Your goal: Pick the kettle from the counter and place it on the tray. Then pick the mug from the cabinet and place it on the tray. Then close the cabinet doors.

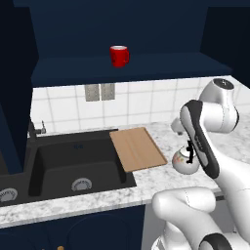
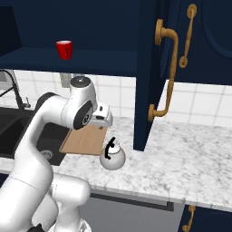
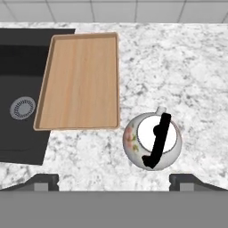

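The kettle (image 3: 152, 140) is round and white with a black arched handle, and it stands on the speckled counter (image 3: 187, 67) just right of the tray (image 3: 80, 80). My gripper (image 3: 118, 181) hovers above the counter and looks straight down. Its fingertips (image 3: 44, 180) stand wide apart and open, with nothing between them, and the kettle lies ahead and slightly right of centre. In the right base view the hand (image 2: 102, 118) hangs above and behind the kettle (image 2: 112, 156). The red mug (image 1: 118, 55) stands on the navy cabinet shelf (image 1: 161, 63).
A black sink basin (image 1: 73, 161) with a faucet (image 1: 36, 128) lies left of the tray (image 1: 138, 148). An open navy cabinet door (image 2: 147, 90) with a brass handle (image 2: 168, 68) juts out over the counter, right of the kettle. White wall tiles (image 1: 141, 105) back the counter.
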Controlling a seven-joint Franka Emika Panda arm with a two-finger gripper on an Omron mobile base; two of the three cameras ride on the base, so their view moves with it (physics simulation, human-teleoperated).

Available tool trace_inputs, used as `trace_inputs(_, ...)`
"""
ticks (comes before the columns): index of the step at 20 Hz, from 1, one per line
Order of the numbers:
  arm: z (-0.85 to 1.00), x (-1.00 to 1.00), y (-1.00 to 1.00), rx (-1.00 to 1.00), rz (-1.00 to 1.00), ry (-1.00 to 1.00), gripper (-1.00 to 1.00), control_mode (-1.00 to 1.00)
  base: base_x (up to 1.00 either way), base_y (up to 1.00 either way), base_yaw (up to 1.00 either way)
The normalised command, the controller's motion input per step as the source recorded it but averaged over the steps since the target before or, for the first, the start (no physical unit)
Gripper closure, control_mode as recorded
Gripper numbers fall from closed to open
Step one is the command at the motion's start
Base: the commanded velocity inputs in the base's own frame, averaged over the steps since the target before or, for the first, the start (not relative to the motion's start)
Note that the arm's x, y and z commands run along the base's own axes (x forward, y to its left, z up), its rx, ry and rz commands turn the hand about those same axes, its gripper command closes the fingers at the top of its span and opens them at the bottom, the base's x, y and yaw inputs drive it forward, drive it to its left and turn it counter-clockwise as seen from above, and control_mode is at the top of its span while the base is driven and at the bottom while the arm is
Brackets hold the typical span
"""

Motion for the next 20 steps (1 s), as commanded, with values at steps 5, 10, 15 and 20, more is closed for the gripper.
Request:
trace_inputs(5,-0.26,0.06,-0.28,0.00,-0.01,-0.02,-1.00,-1.00,0.00,0.00,0.00)
trace_inputs(10,-0.38,0.37,-0.14,0.00,-0.11,0.00,-1.00,-1.00,0.00,0.00,0.00)
trace_inputs(15,-0.47,0.50,-0.22,0.01,-0.07,0.02,-1.00,-1.00,0.00,0.00,0.00)
trace_inputs(20,-0.42,0.52,-0.07,0.00,-0.14,0.00,-1.00,-1.00,0.00,0.00,0.00)
